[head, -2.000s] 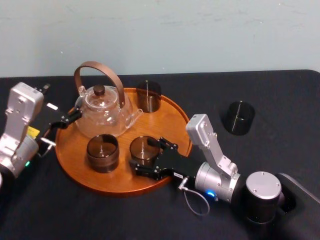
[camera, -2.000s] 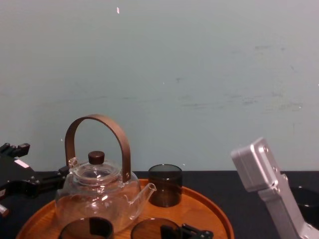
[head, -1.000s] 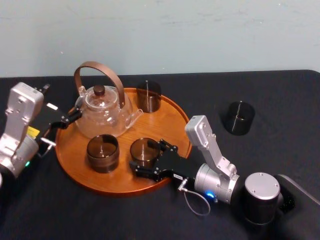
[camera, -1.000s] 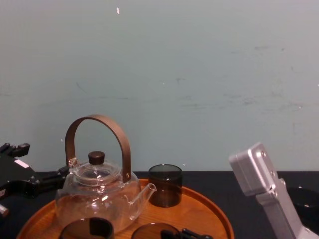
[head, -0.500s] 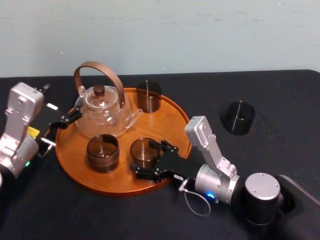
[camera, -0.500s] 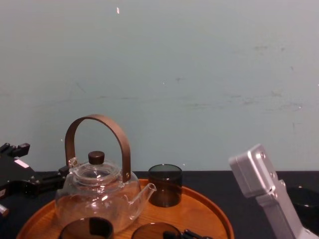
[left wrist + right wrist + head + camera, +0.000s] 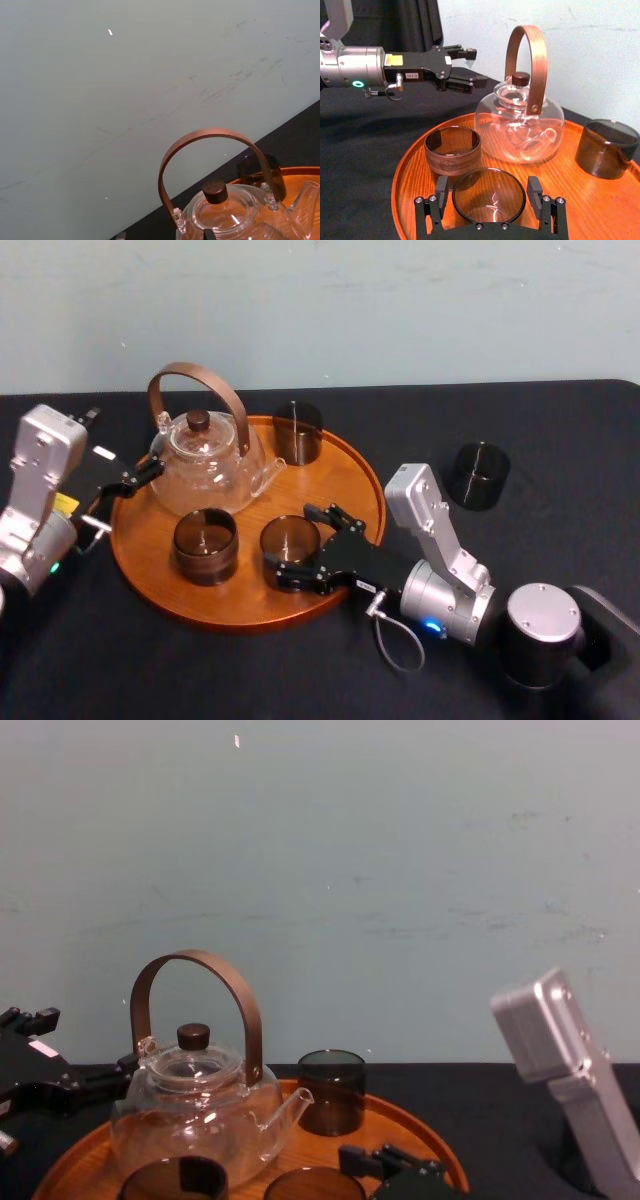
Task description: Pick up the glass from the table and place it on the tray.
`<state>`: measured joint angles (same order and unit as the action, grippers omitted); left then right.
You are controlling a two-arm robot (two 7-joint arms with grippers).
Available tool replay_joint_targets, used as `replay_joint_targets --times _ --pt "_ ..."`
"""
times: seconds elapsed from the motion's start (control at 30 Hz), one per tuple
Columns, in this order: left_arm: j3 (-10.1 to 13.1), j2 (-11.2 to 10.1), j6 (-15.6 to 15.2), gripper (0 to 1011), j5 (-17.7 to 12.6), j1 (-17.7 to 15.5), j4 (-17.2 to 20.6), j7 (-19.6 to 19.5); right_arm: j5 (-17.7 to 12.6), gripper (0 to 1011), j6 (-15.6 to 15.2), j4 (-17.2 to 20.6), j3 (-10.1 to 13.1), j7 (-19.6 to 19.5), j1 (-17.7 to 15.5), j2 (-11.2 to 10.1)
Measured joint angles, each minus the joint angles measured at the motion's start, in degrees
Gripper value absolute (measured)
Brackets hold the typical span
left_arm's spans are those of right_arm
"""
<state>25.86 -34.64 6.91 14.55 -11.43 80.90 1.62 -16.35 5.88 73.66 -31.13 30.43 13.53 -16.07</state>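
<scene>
Head view. Right gripper [image 7: 303, 545] reaches in over the near right rim of the tray [image 7: 335, 472], jaws spread wide. The glass [image 7: 288, 538] stands upright on the tray between them. I read it as set down and not gripped. Its open mouth faces up, and it lies straight ahead of the wrist, on the robot's left of the arm. I judge that the way out is back along that same line, toward the rim. A second glass [image 7: 477, 476] stands on the table [image 7: 570, 420], well apart to the right, and the right arm is the nearer one to it. Left gripper [image 7: 140, 477] is parked just beside the teapot [image 7: 205, 455].

Left wrist view. Teapot handle and lid appear against the wall, with one of the tray's other glasses behind them.

Right wrist view. Fingers [image 7: 441, 189] flank the glass, one on each side, with a thin gap at each wall. The left gripper's jaws are parted and hold nothing.

Chest view. The rim of the glass shows at the lower edge, and the right gripper sits just to its right above the tray.
</scene>
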Motion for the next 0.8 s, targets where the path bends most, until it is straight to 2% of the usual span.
replay_joint_targets --times 0.43,0.8 --pt "0.0 0.0 0.0 1001 0.0 0.0 0.0 0.0 1.0 1002 -1.7 8.5 1.5 -2.5 -3.9 -3.1" --pt "0.0 0.0 0.0 1001 0.0 0.0 0.0 0.0 -1.8 1002 -0.9 14.7 4.8 -2.6 -9.8 -7.1"
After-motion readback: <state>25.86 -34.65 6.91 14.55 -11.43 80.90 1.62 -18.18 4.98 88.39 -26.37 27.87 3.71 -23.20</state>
